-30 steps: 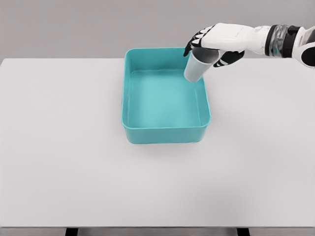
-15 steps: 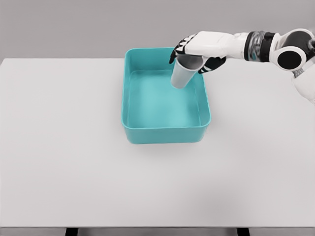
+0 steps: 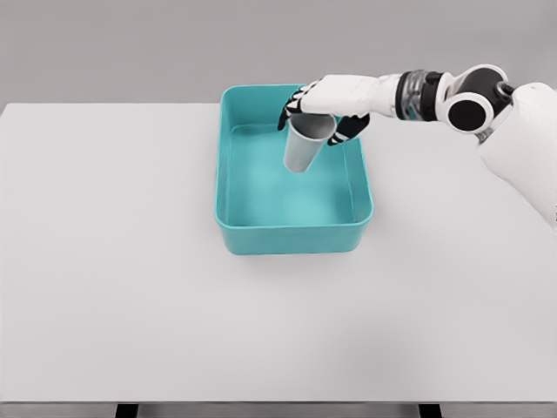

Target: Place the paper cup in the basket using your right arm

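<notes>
Right hand (image 3: 320, 103) of mine grips the white tapered paper cup (image 3: 305, 144) by its rim above the teal rectangular plastic basket (image 3: 291, 236), and letting go tilted could tip it over inside.

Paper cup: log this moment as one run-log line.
right hand: shut on paper cup | cup: tilted, over basket interior | release: not yet | left arm: out of view
</notes>
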